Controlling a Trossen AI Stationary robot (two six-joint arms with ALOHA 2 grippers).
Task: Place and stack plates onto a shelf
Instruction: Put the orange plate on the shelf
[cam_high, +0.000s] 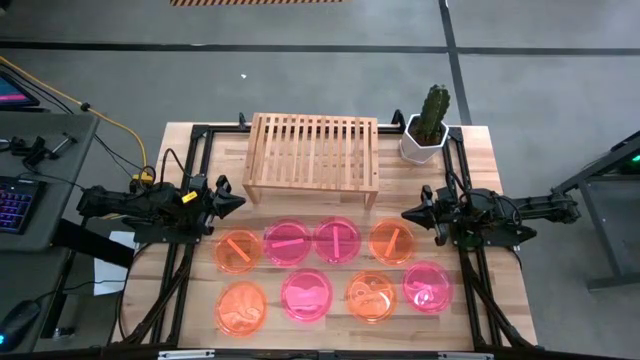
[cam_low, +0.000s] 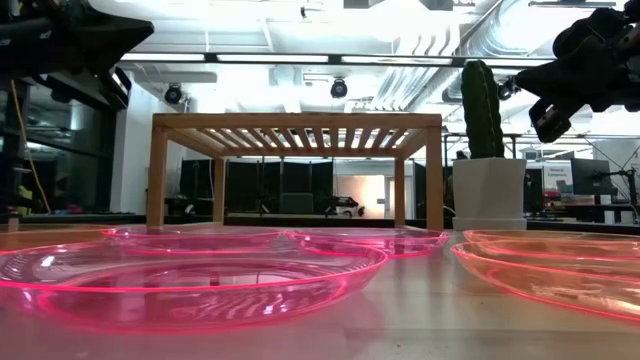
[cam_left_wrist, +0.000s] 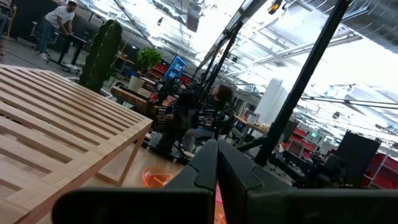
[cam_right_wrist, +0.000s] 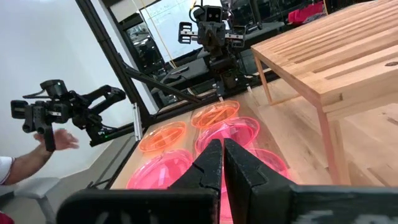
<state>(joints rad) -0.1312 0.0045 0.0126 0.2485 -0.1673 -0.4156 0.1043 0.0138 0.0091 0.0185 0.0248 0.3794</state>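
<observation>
Eight translucent plates lie flat on the wooden tabletop in two rows. The far row runs orange (cam_high: 238, 250), pink (cam_high: 288, 242), pink (cam_high: 337, 239), orange (cam_high: 392, 240); the near row runs orange (cam_high: 241, 307), pink (cam_high: 306, 294), orange (cam_high: 371, 296), pink (cam_high: 428, 286). The light-wood slatted shelf (cam_high: 313, 152) stands on its legs at the far middle, bare on top. My left gripper (cam_high: 238, 201) hovers shut at the left, beside the shelf's near left corner. My right gripper (cam_high: 408, 213) hovers shut at the right, above the far right orange plate.
A cactus in a white pot (cam_high: 428, 128) stands at the table's far right corner, beside the shelf. Black frame rails (cam_high: 190, 270) run along the table's left and right sides. A person's hand (cam_right_wrist: 59, 140) shows beyond the table in the right wrist view.
</observation>
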